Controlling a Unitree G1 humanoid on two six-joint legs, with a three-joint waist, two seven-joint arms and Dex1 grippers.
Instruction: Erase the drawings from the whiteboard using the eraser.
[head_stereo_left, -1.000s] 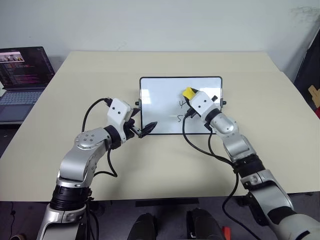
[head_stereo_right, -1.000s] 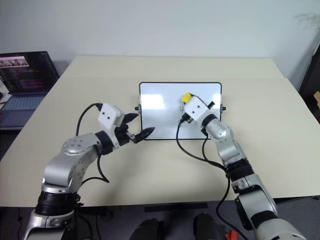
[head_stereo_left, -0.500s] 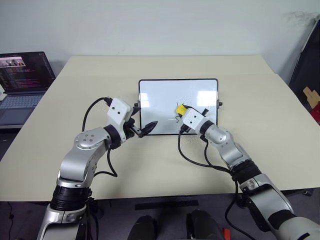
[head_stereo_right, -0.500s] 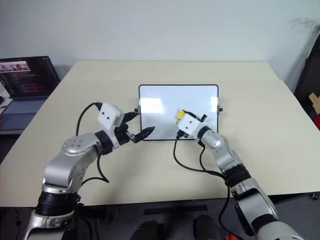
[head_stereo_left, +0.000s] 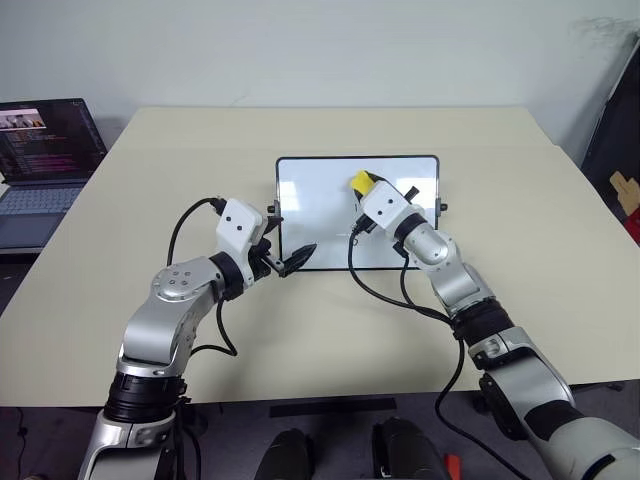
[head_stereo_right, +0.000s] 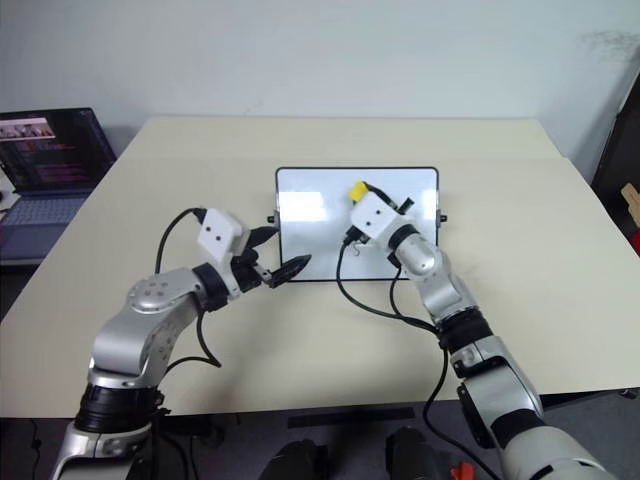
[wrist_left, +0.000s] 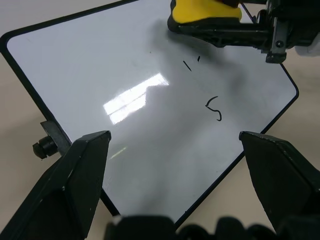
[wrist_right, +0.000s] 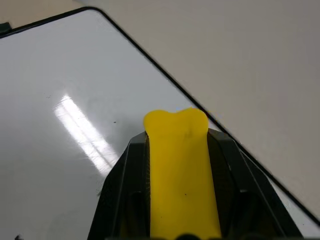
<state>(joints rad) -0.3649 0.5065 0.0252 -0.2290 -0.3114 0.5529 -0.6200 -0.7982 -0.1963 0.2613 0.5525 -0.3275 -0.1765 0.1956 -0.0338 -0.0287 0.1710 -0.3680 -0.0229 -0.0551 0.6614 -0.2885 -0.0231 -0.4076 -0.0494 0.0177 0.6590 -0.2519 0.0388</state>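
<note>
Over the glossy white black-framed whiteboard (head_stereo_left: 320, 200), our right gripper (head_stereo_left: 362, 186) clamps the small yellow block eraser (head_stereo_left: 360, 182); our left gripper (head_stereo_left: 296, 258) gapes at its near-left edge.

One whiteboard (head_stereo_left: 320, 205), one eraser (head_stereo_left: 361, 182), one laptop (head_stereo_left: 45, 160), two end effectors (head_stereo_left: 293, 259) (wrist_right: 177, 175)

The right arm covers part of the whiteboard (head_stereo_left: 320, 205); the laptop (head_stereo_left: 45, 165) is cut off by the frame edge.

The whiteboard (head_stereo_left: 320, 215) lies mid-table (head_stereo_left: 150, 190); the eraser (head_stereo_left: 361, 182) over it, laptop (head_stereo_left: 45, 150) far left
</note>
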